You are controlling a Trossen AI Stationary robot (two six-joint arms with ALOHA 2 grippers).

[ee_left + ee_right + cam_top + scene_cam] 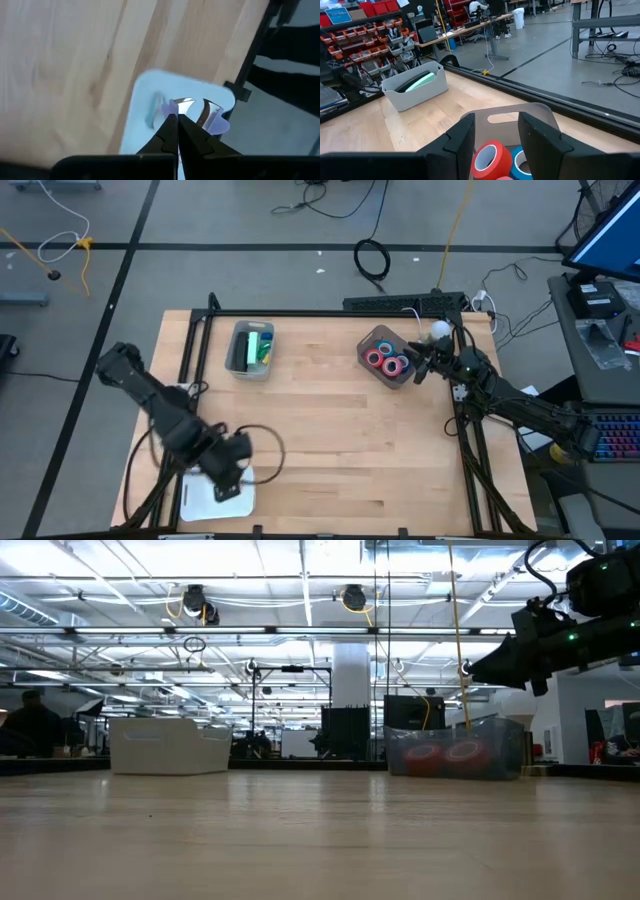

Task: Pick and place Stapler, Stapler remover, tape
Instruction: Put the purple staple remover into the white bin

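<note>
Tape rolls (388,362) (red, blue) lie in a bin (367,342).

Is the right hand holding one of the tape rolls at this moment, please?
No: in the right wrist view the right hand is open and empty, above the tape rolls lying in their bin.

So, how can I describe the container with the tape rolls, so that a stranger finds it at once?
Look at the wooden table from above, toward its far right corner. There a clear bin holds red and blue tape rolls, right beside the right gripper. The other far bin, the grey bin, holds something green instead.
</note>
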